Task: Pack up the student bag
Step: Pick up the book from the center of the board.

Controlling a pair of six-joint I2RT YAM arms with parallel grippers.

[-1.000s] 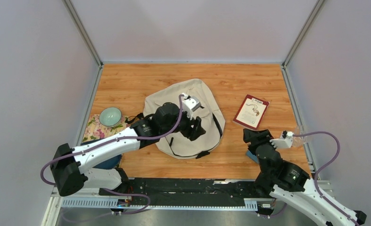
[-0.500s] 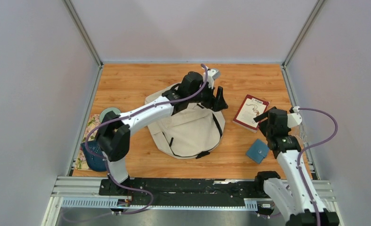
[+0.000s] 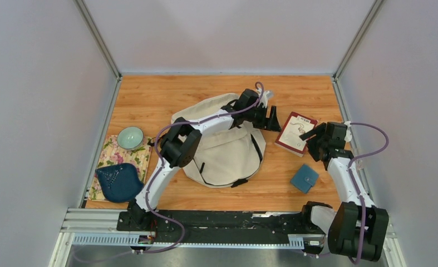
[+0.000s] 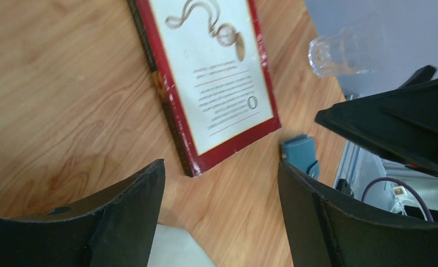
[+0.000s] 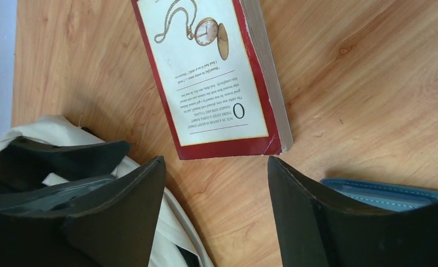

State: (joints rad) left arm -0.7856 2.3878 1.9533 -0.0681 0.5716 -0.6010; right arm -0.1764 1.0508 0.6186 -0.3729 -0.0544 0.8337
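The student bag [image 3: 222,153], cream fabric with black straps, lies flat in the middle of the table. A red-bordered book [image 3: 296,132] lies to its right. My left gripper [image 3: 273,118] reaches past the bag's upper right edge and stands open and empty just left of the book [image 4: 211,72]. My right gripper [image 3: 308,136] hovers open over the book's near right side, with nothing between its fingers. From the right wrist, the book [image 5: 211,72] lies just ahead of the open gripper [image 5: 216,159], and a corner of the bag [image 5: 166,222] shows at the left.
A blue wallet [image 3: 304,178] lies near the right arm, below the book. A clear glass [image 4: 341,47] stands by the right wall. At the left are a pale green bowl [image 3: 130,137], a floral cloth [image 3: 113,158] and a dark blue pouch [image 3: 119,182].
The left arm has swung from over the bag out to the book's left side. The right arm has moved a short way, from near the wallet to the book. Both stay empty.
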